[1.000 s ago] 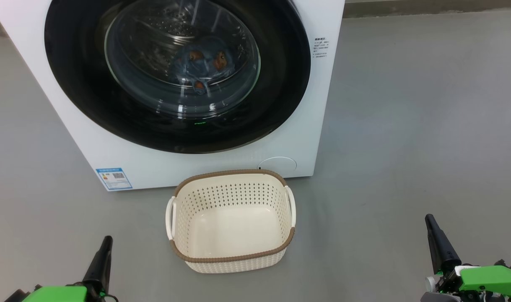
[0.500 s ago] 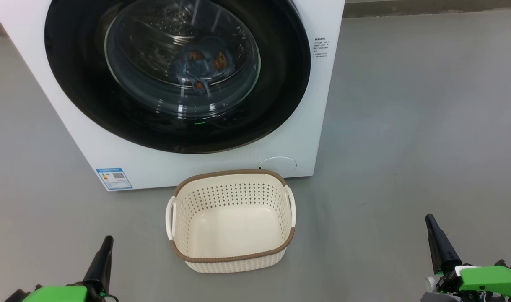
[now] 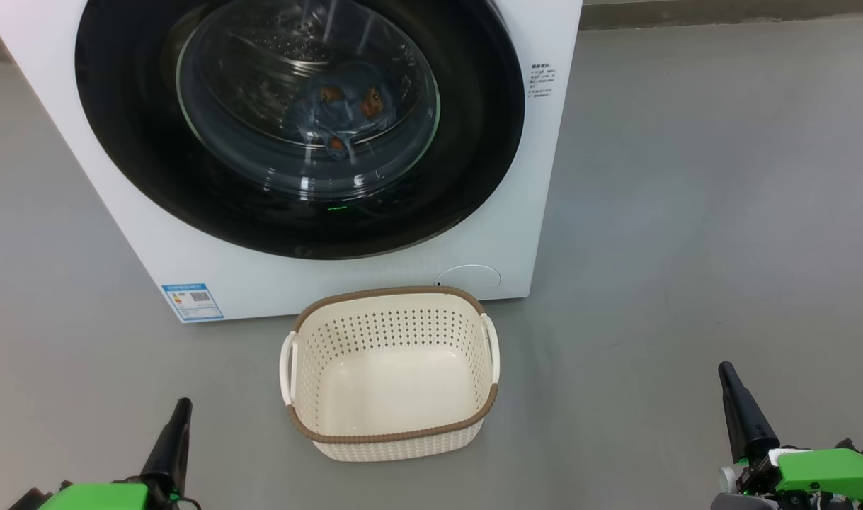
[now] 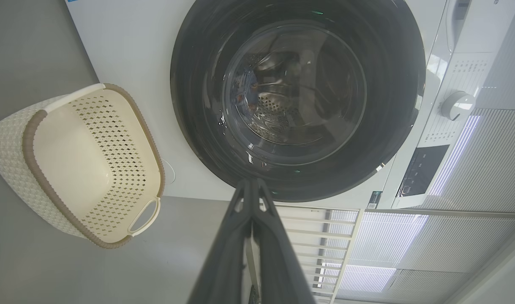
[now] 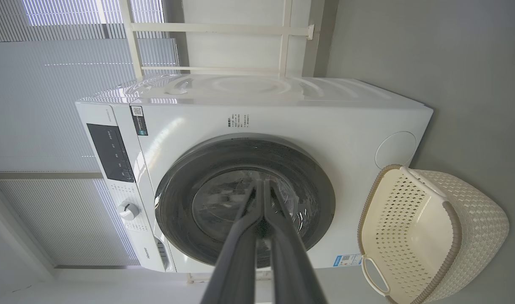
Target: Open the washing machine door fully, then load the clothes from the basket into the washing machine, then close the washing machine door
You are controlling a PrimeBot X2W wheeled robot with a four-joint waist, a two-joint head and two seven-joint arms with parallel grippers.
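Washing machine door (image 3: 289, 177) shut on the washing machine (image 3: 332, 276), the clothes (image 3: 343, 113) behind its glass
Basket (image 3: 392, 435) on the grey floor (image 3: 686, 212) just in front, apart from both arms; left gripper (image 3: 183, 404) and right gripper (image 3: 723, 368) low at either side, fingers pressed together, gripping nothing

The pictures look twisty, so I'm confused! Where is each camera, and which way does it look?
Head view: on the head, looking down at the washing machine door, basket, left gripper, right gripper.
Left wrist view: on the left wrist, looking along its shut fingers at the door, sideways.
Right wrist view: on the right wrist, along its shut fingers, same door.
Shared: door and empty basket.
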